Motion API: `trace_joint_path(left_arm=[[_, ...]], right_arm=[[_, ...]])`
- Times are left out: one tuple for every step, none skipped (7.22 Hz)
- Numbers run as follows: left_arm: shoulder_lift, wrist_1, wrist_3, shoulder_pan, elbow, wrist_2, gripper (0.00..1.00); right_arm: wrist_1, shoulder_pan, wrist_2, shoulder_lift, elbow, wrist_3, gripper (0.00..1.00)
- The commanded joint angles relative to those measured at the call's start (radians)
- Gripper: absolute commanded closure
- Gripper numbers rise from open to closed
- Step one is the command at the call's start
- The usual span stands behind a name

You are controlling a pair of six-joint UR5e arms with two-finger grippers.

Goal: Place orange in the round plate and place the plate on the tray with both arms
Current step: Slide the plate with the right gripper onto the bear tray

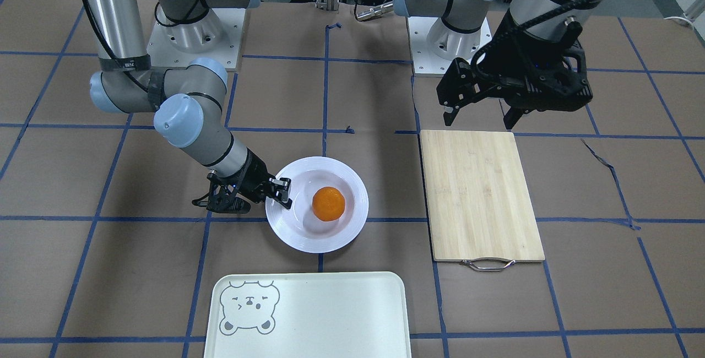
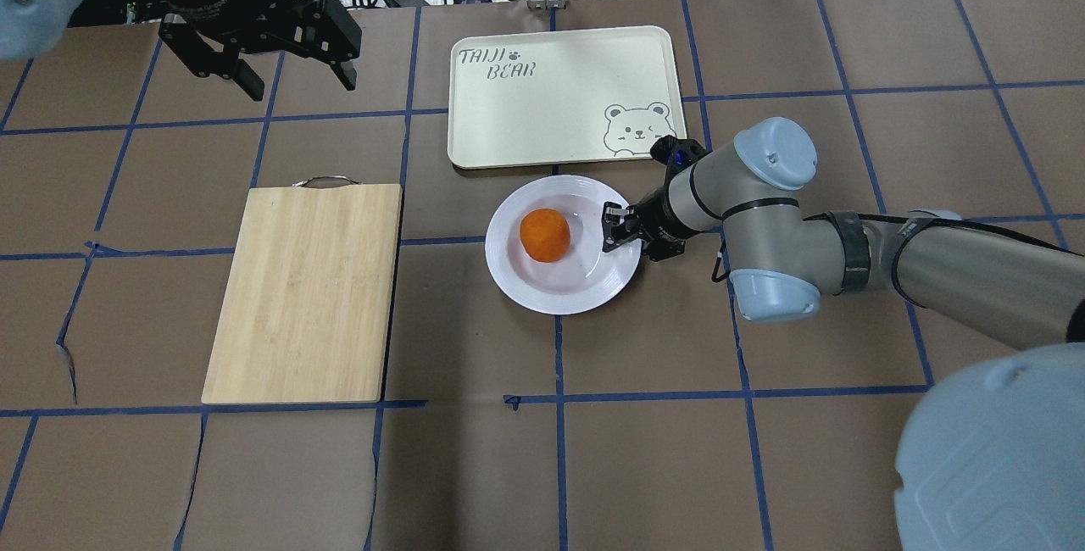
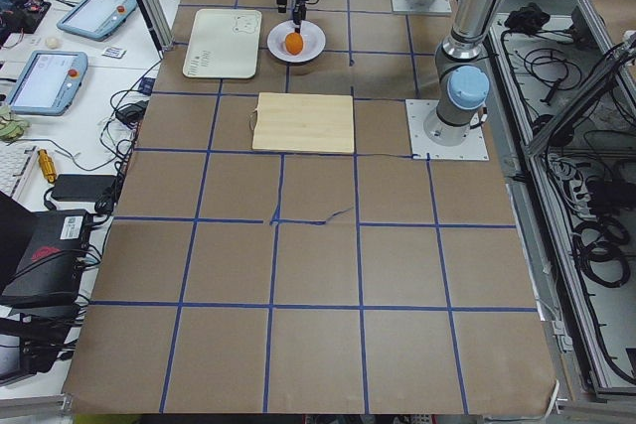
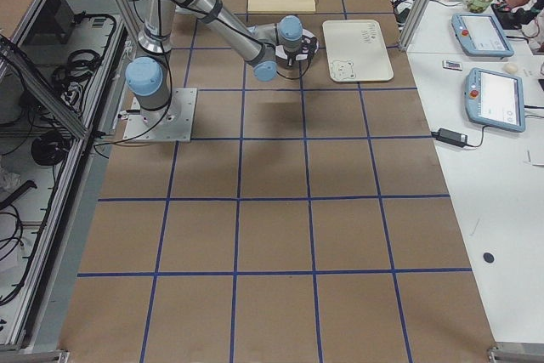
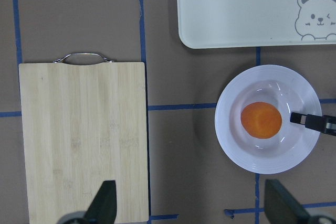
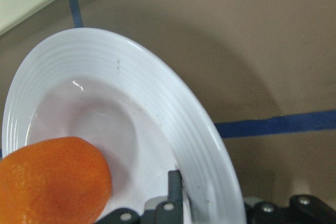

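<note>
The orange (image 1: 329,204) (image 2: 544,235) (image 5: 261,120) (image 6: 52,182) lies in the sunken centre of the round plate (image 1: 308,242) (image 2: 551,301) (image 5: 262,163) (image 6: 173,114), which rests on the table just short of the tray (image 1: 330,314) (image 2: 542,110). My right gripper (image 1: 281,193) (image 2: 614,229) is low at the plate's edge, shut on the rim, one finger (image 6: 176,192) lying on the rim's inner side. My left gripper (image 1: 479,118) (image 2: 298,80) (image 5: 194,208) hangs open and empty, high above the table beyond the cutting board's plain end.
A bamboo cutting board (image 1: 479,195) (image 2: 305,288) with a metal handle lies on the left arm's side of the plate. The tray holds nothing. Blue tape lines cross the brown table. Both arm bases stand at the robot's edge.
</note>
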Motion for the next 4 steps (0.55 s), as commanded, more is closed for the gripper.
trace_joint_path(left_arm=[[0.013, 0.004, 0.009, 0.03, -0.023, 0.001, 0.0], [0.013, 0.012, 0.009, 0.029, -0.022, 0.006, 0.0], [0.011, 0.018, 0.007, 0.024, -0.017, 0.006, 0.0], [0.01, 0.068, 0.006, 0.024, -0.023, 0.01, 0.0]], right_arm=[[0.001, -0.002, 0.004, -0.024, -0.012, 0.035, 0.82], [0.001, -0.011, 0.011, -0.026, -0.024, 0.046, 0.82], [0.003, -0.011, 0.005, -0.026, -0.053, 0.079, 0.82], [0.003, -0.012, 0.007, -0.026, -0.069, 0.095, 0.84]])
